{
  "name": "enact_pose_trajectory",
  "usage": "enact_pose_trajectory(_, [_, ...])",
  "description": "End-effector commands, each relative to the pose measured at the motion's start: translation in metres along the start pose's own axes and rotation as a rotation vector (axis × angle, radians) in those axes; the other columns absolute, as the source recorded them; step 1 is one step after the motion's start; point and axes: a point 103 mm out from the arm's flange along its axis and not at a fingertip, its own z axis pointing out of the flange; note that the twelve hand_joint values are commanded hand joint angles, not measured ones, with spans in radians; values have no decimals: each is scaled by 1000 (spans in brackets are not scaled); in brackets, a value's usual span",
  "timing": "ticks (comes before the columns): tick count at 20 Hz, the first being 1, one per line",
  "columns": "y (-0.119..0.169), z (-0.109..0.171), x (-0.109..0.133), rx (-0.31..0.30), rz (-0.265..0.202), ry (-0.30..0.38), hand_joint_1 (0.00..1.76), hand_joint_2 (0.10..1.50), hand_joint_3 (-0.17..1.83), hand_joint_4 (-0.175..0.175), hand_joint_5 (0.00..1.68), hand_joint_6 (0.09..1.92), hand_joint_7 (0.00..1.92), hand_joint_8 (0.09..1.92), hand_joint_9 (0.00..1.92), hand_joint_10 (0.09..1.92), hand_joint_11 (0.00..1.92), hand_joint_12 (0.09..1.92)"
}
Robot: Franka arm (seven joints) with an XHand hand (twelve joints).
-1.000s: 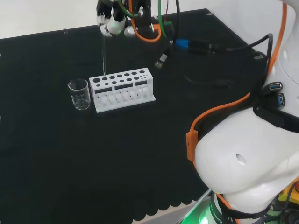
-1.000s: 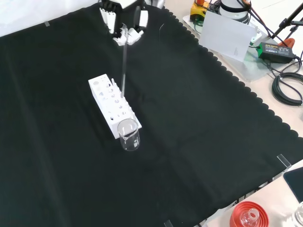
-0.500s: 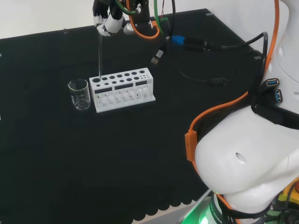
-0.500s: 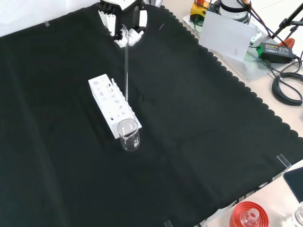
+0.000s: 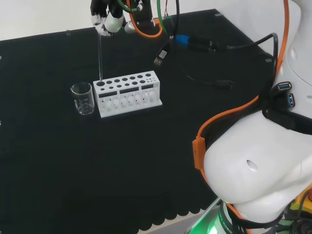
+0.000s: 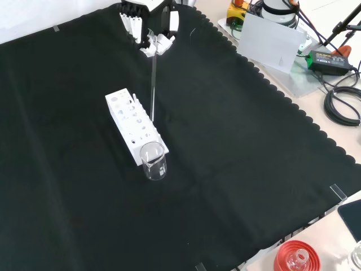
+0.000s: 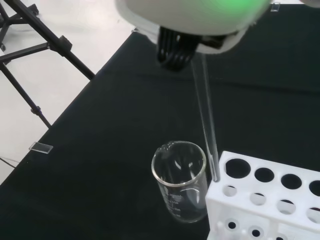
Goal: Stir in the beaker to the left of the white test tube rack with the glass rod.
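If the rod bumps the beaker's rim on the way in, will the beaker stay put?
Probably not: the beaker looks empty, so likely light and easy to slide or tip. It stands against the rack, which may brace one side. The rod, thin glass, could chip.

My robot hand (image 6: 151, 35) is glossy black and white plastic, its fingers pinched on a thin rod (image 6: 153, 84) of clear, smooth glass. The beaker (image 6: 153, 161) is clear glass too. The rack (image 5: 127, 93) looks matt white plastic. The bench (image 6: 237, 141) wears matt black cloth.
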Motion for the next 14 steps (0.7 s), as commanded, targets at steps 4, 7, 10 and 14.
enact_pose_trajectory(4, [9,-1,13,1,-46,6,1323,598,818,-175,1104,820,1350,827,1679,603,1601,728])
enact_pose_trajectory(7, [13,1,16,4,-56,7,1323,597,819,-175,1105,819,1351,826,1680,603,1601,728])
enact_pose_trajectory(10, [16,3,18,12,-63,4,1324,597,820,-175,1105,819,1351,825,1680,602,1602,728])
enact_pose_trajectory(14, [17,5,18,35,-70,-6,1324,597,820,-175,1106,817,1352,824,1681,600,1602,728])
